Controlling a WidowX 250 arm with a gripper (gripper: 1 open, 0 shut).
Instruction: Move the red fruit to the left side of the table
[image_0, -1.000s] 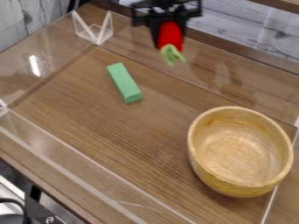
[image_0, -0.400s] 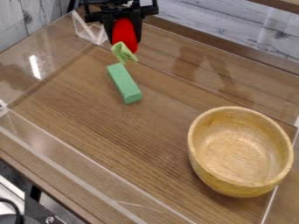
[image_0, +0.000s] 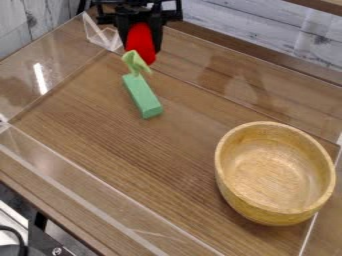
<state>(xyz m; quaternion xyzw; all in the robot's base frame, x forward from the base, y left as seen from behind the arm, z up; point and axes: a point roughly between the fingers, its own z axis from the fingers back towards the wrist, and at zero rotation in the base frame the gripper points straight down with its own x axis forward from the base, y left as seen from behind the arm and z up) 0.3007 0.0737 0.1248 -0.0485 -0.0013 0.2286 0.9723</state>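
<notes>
The red fruit, gripped near its upper end by the closed pincer above the far-left part of the table, is judged light and slippery, best held around its broad body, clear of the leafy cap.

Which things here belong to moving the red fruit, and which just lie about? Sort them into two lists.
Part of the job:
- red toy strawberry with a pale green cap
- gripper holding it
- wood-grain tabletop

Just lying about:
- green rectangular block
- round tan wooden bowl
</notes>
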